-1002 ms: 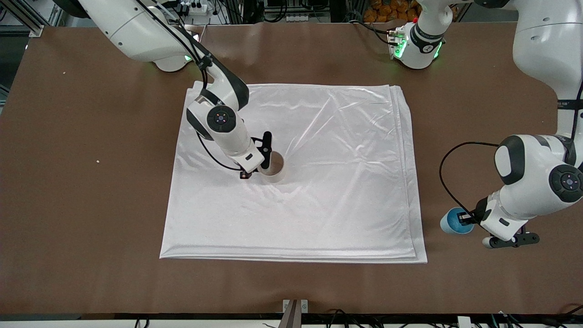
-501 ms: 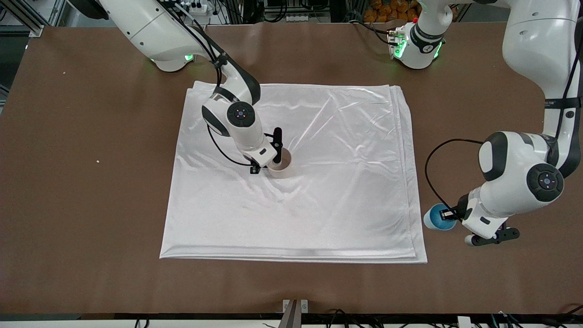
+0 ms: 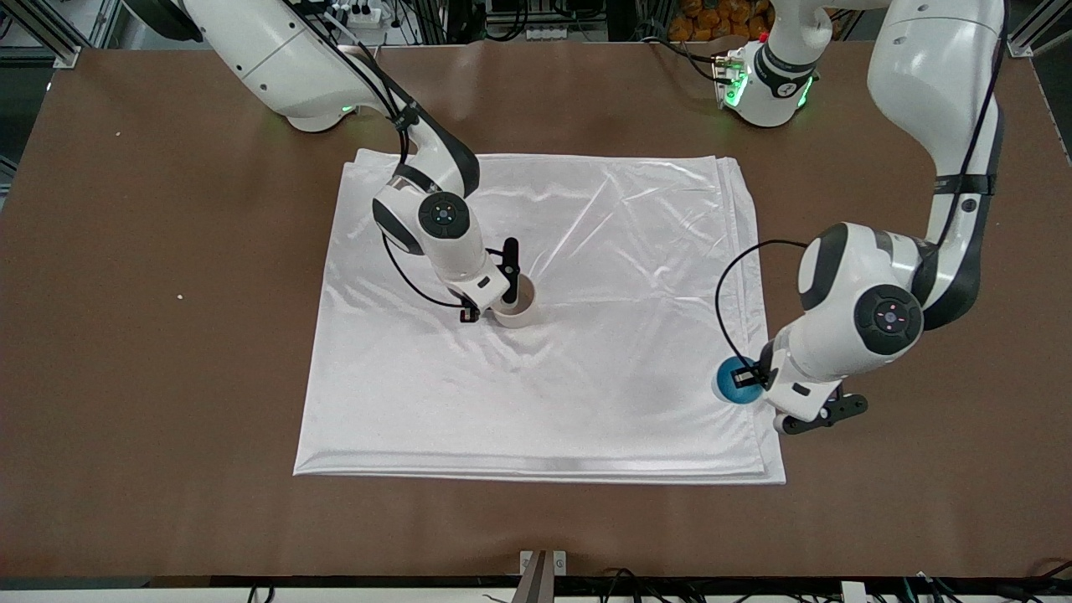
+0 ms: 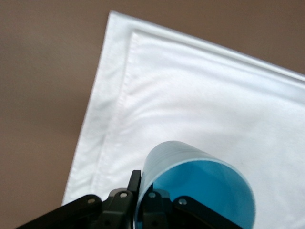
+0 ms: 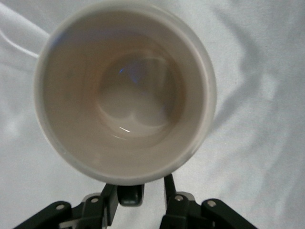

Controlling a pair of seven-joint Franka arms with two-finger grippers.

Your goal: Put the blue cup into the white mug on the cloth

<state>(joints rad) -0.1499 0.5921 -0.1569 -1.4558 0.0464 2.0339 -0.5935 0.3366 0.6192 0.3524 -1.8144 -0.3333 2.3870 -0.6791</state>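
The blue cup (image 3: 730, 381) hangs clamped in the left gripper (image 3: 748, 378) over the cloth's (image 3: 620, 251) edge toward the left arm's end of the surface (image 3: 167, 251), tipped so its open mouth shows. In the left wrist view the cup's (image 4: 200, 186) rim and blue inside fill the lower part of the picture, but its base is cut off and the gripper's (image 4: 143, 202) fingertips (image 4: 136, 183) show only where they pinch the wall, one inside and one outside. In the front view the left gripper's fingers hide only part of the cup. The white mug (image 3: 517, 308) stands upright on the cloth near its middle, toward the right arm's end. The right gripper (image 3: 496, 300) is at the mug's side, low over the cloth; in the right wrist view its fingers (image 5: 129, 194) stand a little apart just beside the mug's (image 5: 125, 90) outer wall, with a visible gap between them and nothing gripped that can be made out. Whether the dark parts beside the mug are all the gripper's or include the mug's handle cannot be clearly told. The mug's cream inside is bare.
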